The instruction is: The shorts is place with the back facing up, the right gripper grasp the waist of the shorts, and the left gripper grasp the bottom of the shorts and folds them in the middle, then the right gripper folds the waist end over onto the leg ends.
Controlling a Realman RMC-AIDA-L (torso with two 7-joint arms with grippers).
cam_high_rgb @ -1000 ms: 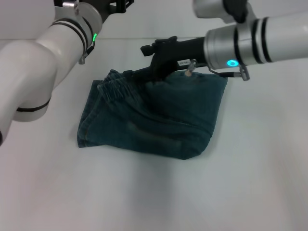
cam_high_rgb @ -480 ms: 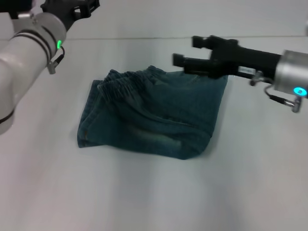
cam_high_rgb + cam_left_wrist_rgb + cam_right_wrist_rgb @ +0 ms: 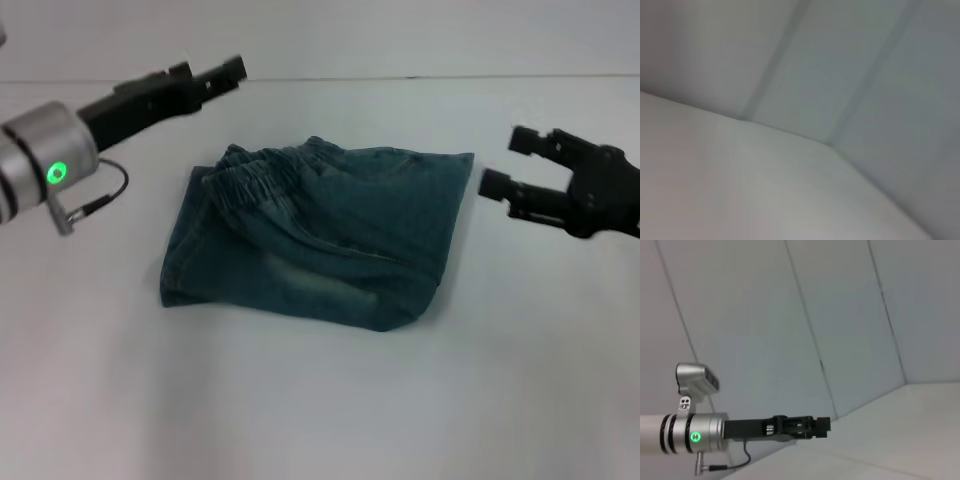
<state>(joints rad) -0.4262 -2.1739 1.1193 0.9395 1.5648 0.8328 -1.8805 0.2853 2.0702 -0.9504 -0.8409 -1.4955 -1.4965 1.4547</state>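
The dark blue denim shorts [image 3: 320,240] lie folded into a rough rectangle in the middle of the white table [image 3: 320,400], with the gathered elastic waist [image 3: 250,180] on top at the far left. To the right of the shorts, apart from the cloth, my right gripper [image 3: 505,162] hangs open and holds nothing. My left gripper [image 3: 222,75] reaches in from the far left, above and behind the shorts' waist corner, touching nothing. It also shows in the right wrist view as a black left gripper [image 3: 807,426] on a silver wrist.
The table's back edge [image 3: 400,77] meets a pale panelled wall [image 3: 840,315]. The left wrist view shows only the wall [image 3: 840,75] and the table surface [image 3: 740,190].
My right gripper has drawn back from over the shorts' far edge to the right side of the table. The left arm has swung down and outward, and its gripper now points in from the left.
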